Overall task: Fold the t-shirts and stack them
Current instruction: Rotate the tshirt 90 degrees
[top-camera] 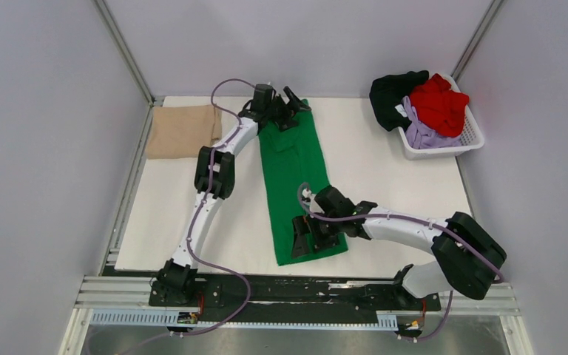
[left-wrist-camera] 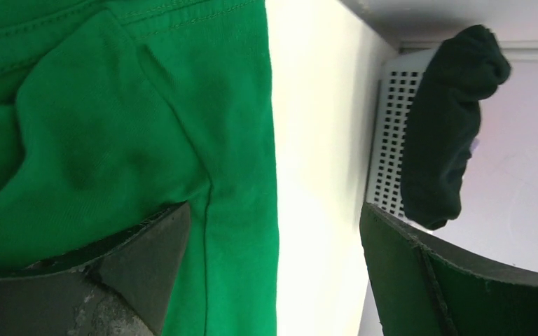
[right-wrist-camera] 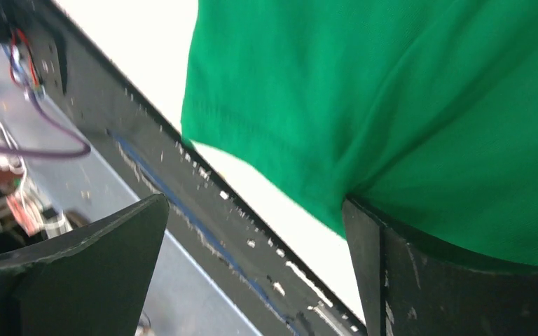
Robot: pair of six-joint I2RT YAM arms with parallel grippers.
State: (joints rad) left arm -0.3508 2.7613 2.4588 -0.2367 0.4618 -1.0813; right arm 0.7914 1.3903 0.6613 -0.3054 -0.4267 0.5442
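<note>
Seen from above, a white tabletop (top-camera: 384,185) holds a green shirt (top-camera: 292,170) lying in the middle as a long narrow strip that runs from far to near.

Far left of the green shirt, a tan shirt (top-camera: 183,131) lies folded flat at the far corner. The left gripper (top-camera: 287,106) sits at the green shirt's far end with its fingers (left-wrist-camera: 126,273) spread wide. One rests over the cloth and the other is off its right edge, holding nothing. The right gripper (top-camera: 305,235) sits at the green shirt's near end. Its fingers (right-wrist-camera: 448,280) are also wide apart and empty, one over the hem.

Far right of the green shirt, a white basket (top-camera: 470,140) holds a black shirt (top-camera: 393,92), a red shirt (top-camera: 440,100) and a lavender shirt (top-camera: 421,133).

Likely risks: closing on the top layer alone would let the strip fall open. Uneven lifting by the two arms would skew the fold. The near hem lies close to the tabletop's near edge and the dark rail (right-wrist-camera: 203,210), where a low finger could snag.

Bare tabletop lies on both sides of the green shirt, with more room to its right.
</note>
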